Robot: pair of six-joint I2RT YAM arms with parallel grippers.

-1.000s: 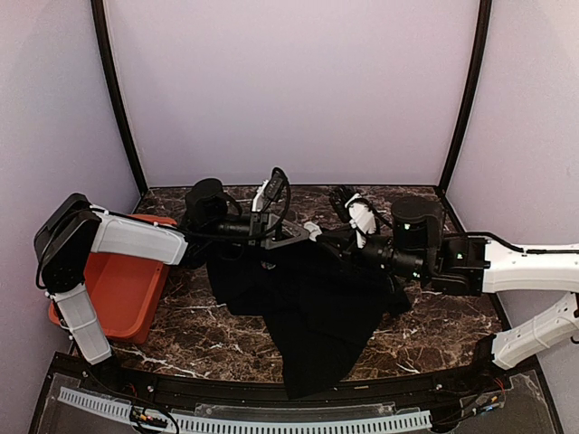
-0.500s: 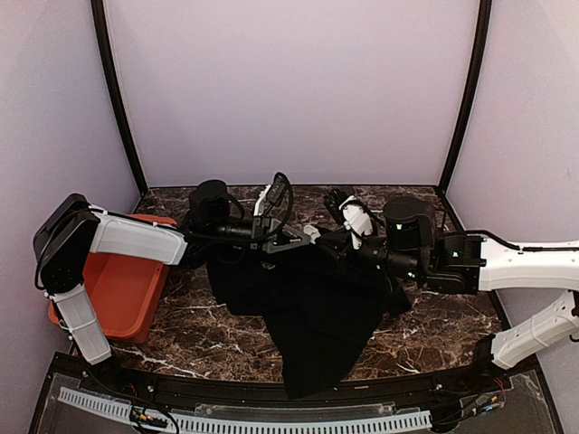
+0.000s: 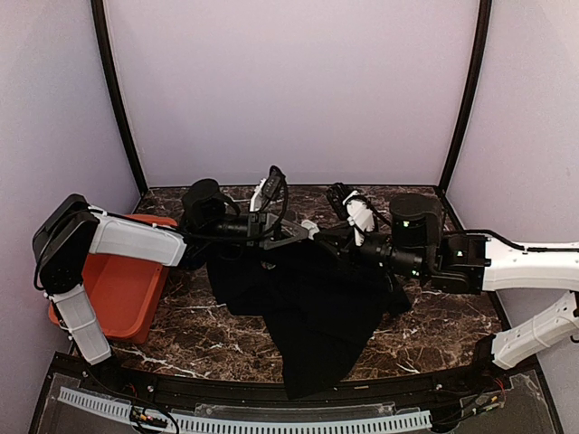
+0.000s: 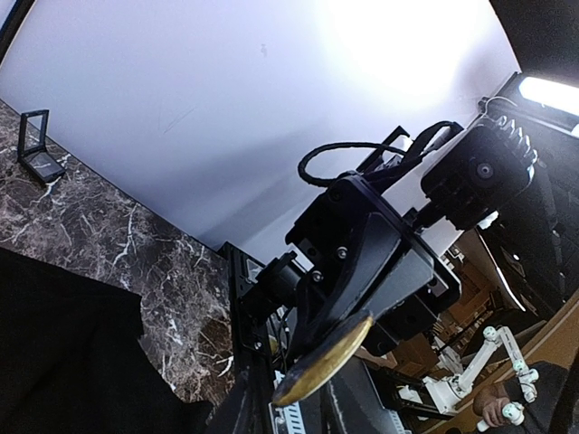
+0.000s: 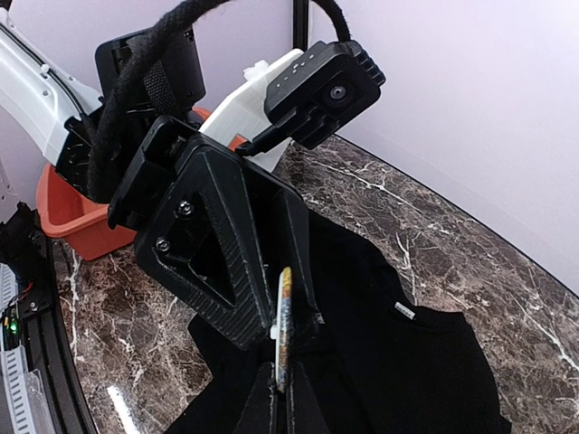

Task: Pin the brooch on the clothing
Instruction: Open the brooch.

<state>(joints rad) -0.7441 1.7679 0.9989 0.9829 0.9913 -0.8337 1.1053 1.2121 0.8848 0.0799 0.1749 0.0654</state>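
The black T-shirt (image 3: 317, 307) lies crumpled on the marble table; its print is hidden. It also shows in the right wrist view (image 5: 407, 362) and the left wrist view (image 4: 63, 362). The brooch (image 5: 283, 325) is a thin round disc seen edge-on, gold-edged in the left wrist view (image 4: 321, 357). My left gripper (image 3: 291, 237) and right gripper (image 3: 318, 237) meet tip to tip just above the shirt's far edge. The right gripper (image 5: 282, 398) is shut on the brooch's lower rim. The left gripper's fingers (image 5: 226, 262) flank the same disc, part open around it.
An orange bin (image 3: 118, 289) stands at the left, under the left arm. The shirt's lower corner hangs over the table's front edge (image 3: 308, 384). A small black frame stand (image 4: 36, 149) sits on the marble by the back wall.
Both grippers have stayed together at the brooch. The pair shifted slightly away and back, and the right wrist rose a little.
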